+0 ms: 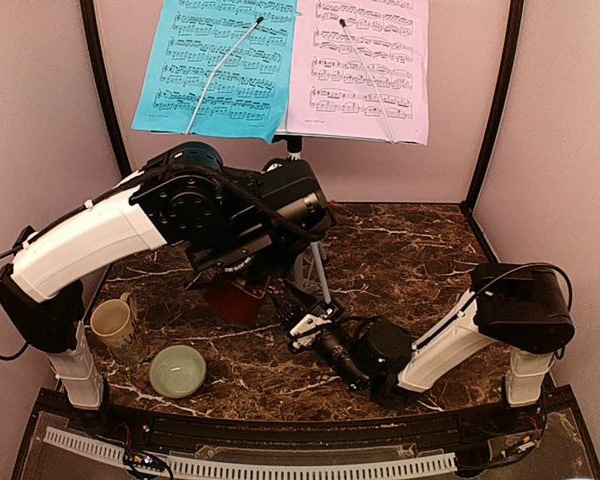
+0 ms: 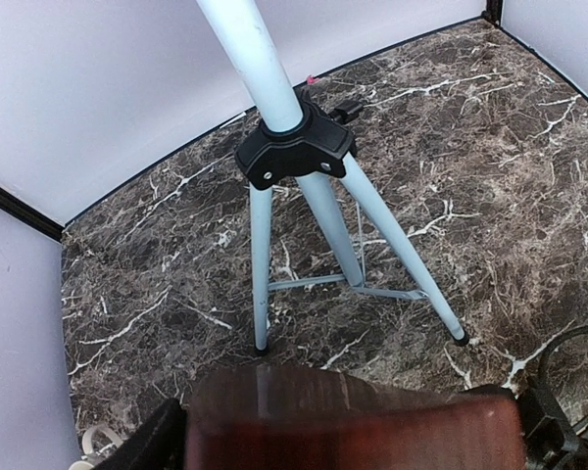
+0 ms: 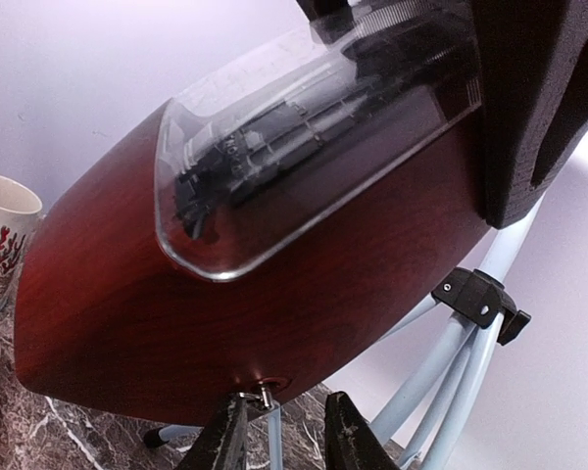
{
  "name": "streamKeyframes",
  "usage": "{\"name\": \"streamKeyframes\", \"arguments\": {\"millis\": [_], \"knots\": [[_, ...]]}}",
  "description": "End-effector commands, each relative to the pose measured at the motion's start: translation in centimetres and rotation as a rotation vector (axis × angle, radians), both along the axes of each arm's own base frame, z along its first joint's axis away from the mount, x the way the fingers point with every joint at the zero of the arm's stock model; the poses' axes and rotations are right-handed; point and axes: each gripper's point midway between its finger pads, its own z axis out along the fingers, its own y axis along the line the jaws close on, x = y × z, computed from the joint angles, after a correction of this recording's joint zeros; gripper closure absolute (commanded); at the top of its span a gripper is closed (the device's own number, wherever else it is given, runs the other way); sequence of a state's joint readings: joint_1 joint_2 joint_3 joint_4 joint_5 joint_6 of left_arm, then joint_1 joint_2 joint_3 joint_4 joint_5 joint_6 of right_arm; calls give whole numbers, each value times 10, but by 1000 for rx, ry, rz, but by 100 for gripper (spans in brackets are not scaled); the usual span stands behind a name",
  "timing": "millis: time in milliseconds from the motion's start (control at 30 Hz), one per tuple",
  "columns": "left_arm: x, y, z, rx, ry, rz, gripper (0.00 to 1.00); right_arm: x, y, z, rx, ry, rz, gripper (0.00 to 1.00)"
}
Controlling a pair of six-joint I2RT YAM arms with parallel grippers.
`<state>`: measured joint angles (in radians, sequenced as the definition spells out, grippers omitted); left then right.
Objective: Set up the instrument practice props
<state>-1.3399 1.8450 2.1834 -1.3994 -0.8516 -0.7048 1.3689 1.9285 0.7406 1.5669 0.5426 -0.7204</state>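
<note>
Holding the dark-red metronome (image 3: 176, 294) tight between its jaws, the left gripper (image 1: 235, 282) sits just in front of the legs of the music stand (image 2: 299, 147). The right gripper (image 3: 286, 441) has its jaws a little apart, right beside the metronome. The blue page (image 1: 220, 65) and the pink page (image 1: 365, 65) rest side by side up on the stand.

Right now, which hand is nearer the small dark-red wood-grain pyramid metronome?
Left. The left hand is clamped on the metronome; the right hand sits open just beside it, fingertips at its winding key, contact unclear.
</note>
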Motion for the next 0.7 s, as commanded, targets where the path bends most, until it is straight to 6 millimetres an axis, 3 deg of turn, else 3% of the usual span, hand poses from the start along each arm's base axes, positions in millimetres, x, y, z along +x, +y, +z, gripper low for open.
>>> {"name": "streamKeyframes", "arguments": {"millis": [0,300,500,667], "knots": [[3,18,33,-77,-69,30,100,-9,1,25,120,-30,40,71],[3,21,34,-76,-76,31,100,-15,3,18,97,-28,57,71],[4,22,36,-78,-83,33,100,-9,4,13,86,-25,-6,69],[3,21,35,-85,-75,28,100,0,-4,19,118,-41,-104,74]]}}
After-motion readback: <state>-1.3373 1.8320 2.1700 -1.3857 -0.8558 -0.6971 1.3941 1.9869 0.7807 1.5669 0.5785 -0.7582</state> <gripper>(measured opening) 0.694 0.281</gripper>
